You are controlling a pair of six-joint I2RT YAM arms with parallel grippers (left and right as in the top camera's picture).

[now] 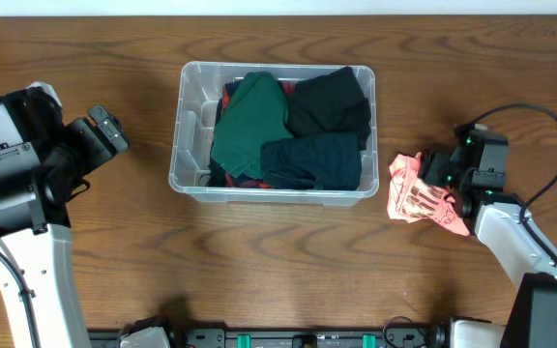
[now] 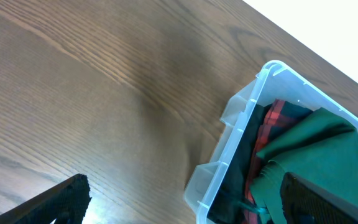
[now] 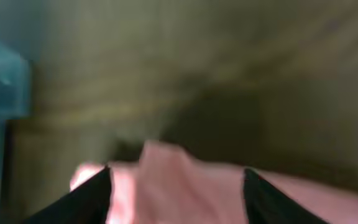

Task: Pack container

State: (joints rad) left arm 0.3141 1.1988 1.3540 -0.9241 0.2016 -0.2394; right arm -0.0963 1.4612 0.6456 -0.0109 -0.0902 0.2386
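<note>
Our right claw (image 1: 437, 184) opens above the crumpled pink cloth (image 1: 409, 193). The large clear rectangular plastic bin (image 1: 278, 194) lies to its left, long axis left-right, while our left claw (image 1: 117, 131) gapes empty.

**Fig. 1. A robot test bench in a lab, not a home.**
Two robot arms, left (image 1: 17, 184) and right (image 1: 520, 242), are mounted at the near corners of a wood-grain desk (image 1: 85, 261). A loose black cable (image 1: 549, 121) loops over the right arm, and small green lights glow on both. A black rail (image 1: 298, 338) with green fittings runs along the near edge. The desk carries only a clear bin (image 1: 187, 126) of folded clothes (image 1: 249, 121) and one pink cloth (image 1: 414, 188). In the left wrist view, a plain white surface lies beyond the far edge of the desk.
</note>
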